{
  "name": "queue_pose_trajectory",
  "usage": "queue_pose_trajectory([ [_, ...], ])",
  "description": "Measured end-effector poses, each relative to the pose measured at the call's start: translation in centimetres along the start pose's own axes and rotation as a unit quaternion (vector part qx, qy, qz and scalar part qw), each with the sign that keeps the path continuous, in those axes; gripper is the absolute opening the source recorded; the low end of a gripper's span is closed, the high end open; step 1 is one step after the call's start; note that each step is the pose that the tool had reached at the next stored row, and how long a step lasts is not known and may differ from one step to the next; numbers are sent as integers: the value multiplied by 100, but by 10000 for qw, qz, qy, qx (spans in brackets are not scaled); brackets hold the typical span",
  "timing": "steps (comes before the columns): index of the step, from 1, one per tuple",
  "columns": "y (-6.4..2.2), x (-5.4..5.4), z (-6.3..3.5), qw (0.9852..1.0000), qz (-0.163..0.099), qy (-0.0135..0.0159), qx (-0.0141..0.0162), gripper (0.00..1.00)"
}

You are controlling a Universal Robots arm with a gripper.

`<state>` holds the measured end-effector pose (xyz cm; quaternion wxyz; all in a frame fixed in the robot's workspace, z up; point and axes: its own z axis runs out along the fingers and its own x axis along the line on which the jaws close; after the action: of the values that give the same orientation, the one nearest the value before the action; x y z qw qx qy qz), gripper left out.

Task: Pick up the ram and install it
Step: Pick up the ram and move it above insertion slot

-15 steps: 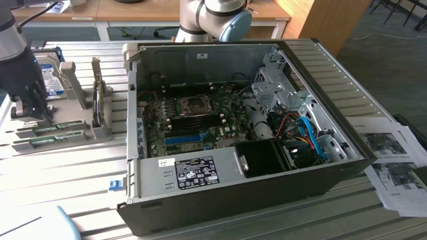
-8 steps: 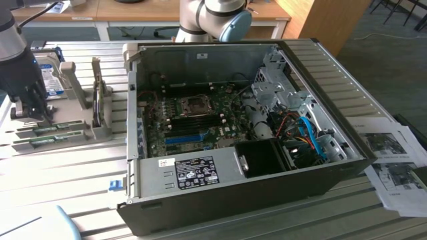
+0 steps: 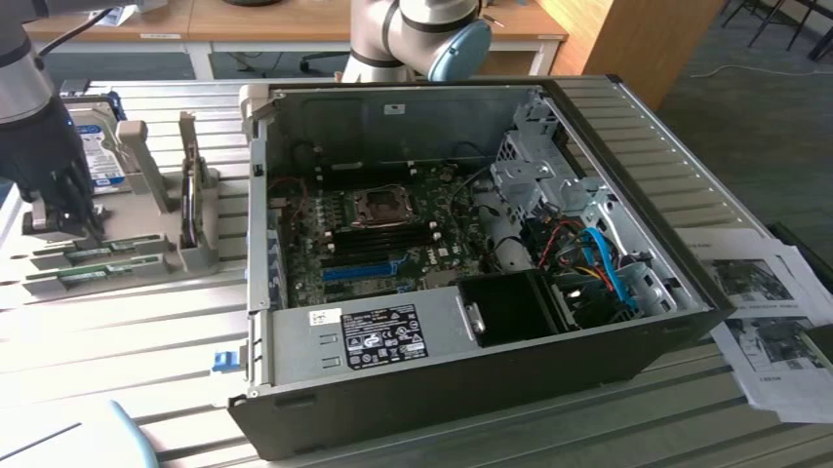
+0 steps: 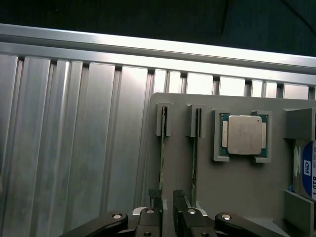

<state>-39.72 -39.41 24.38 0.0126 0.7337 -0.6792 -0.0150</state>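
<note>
On the bench (image 3: 156,331), to the exterior view's left of the open computer case (image 3: 430,409), a grey holder (image 4: 237,187) carries two memory sticks on edge in side-by-side slots. The pincer (image 4: 166,201) hangs over it, jaws apart and empty. The ram (image 4: 163,148) runs straight away from the gap between the fingertips, its long axis in line with that gap, so the jaws seem to straddle its near end. The second stick (image 4: 197,158) lies parallel, just beside it.
</note>
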Motion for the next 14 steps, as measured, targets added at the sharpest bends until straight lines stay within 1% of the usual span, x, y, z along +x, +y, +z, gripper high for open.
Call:
queue_pose_trajectory([
  [14,-4,0,96,10000,0,0,0,23],
])
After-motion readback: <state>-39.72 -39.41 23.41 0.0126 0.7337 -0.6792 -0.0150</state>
